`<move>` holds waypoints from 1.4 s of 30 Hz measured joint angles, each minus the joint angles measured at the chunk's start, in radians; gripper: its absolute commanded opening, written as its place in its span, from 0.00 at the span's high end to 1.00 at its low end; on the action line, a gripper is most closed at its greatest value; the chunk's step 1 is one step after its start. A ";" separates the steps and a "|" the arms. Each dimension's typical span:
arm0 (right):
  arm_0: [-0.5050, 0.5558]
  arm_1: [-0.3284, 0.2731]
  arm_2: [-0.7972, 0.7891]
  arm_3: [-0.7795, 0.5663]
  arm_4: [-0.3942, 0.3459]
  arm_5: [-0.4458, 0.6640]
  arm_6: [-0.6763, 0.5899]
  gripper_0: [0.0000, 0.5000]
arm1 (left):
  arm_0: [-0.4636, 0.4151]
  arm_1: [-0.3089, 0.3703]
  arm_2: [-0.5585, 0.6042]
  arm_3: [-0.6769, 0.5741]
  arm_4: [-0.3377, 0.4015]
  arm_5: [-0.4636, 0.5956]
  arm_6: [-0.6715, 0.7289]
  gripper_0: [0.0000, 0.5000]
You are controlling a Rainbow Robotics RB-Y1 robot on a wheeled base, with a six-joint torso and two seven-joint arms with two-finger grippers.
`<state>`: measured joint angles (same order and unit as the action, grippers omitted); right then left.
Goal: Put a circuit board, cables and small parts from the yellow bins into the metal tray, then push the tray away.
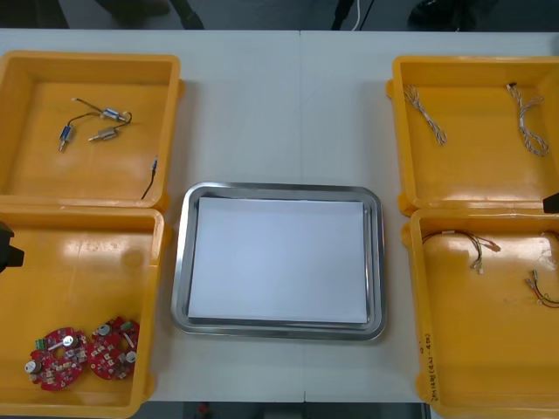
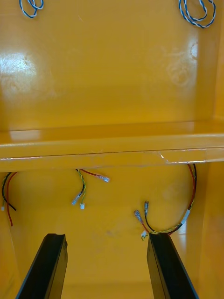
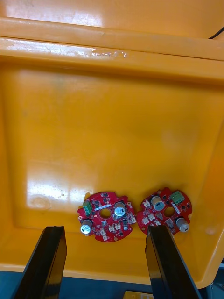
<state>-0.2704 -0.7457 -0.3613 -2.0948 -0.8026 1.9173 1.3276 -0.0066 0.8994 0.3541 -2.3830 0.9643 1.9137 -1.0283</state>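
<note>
The front view looks down on the whole light counter (image 1: 279,105). It shows four yellow plastic bins, two at each side, and one shiny metal tray (image 1: 180,271) lying flat between them. The tray has a white sheet (image 1: 279,262) inside.

The far left bin (image 1: 26,175) holds three small metal parts (image 1: 112,113) and one thin black cable (image 1: 150,179). The near left bin (image 1: 87,262) holds two round red circuit boards (image 1: 58,358), side by side in its near corner. The far right bin (image 1: 472,175) holds two twisted blue and white cables (image 1: 428,113), well apart. The near right bin (image 1: 472,349) holds red and yellow cables (image 1: 476,249) in loose bunches. I cannot count them for sure.

In this view each arm is just a small black bit at a side edge. The left arm (image 1: 7,246) is by the near left bin. The right arm (image 1: 552,202) is where the two right bins meet.

The wrist views get closer. In the left wrist view the left jaws are spread wide over the near left bin and hold nothing. The two boards (image 3: 106,216) lie on the bin floor, one between the tips and the other just by one tip. Each board has a green block and round silver caps.

In the right wrist view the right jaws are spread wide too, pinching nothing, over the near right bin. Cable ends (image 2: 81,189) with little plugs lie on the floor past the tips. Beyond the bin wall lie the two twisted cables (image 2: 198,11).
</note>
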 measured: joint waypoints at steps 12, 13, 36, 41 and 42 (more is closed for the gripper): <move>0.000 0.000 0.000 0.000 0.000 0.000 0.000 0.00 | 0.000 0.000 0.000 0.000 0.000 0.000 0.000 0.00; 0.000 0.000 0.000 0.000 0.000 0.000 0.000 0.00 | 0.000 0.000 0.000 0.000 0.000 0.000 0.000 0.00; 0.000 0.000 0.000 0.000 0.000 0.000 0.000 0.00 | 0.000 0.000 0.000 0.000 0.000 0.000 0.000 0.00; 0.000 0.000 0.000 0.000 0.000 0.000 0.000 0.00 | 0.000 0.000 0.000 0.000 0.000 0.000 0.000 0.00; 0.000 0.000 0.000 0.000 0.000 0.000 0.000 0.00 | 0.000 0.000 0.000 0.000 0.000 0.000 0.000 0.00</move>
<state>-0.2704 -0.7457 -0.3613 -2.0948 -0.8026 1.9173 1.3276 -0.0066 0.8994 0.3541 -2.3830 0.9643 1.9137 -1.0286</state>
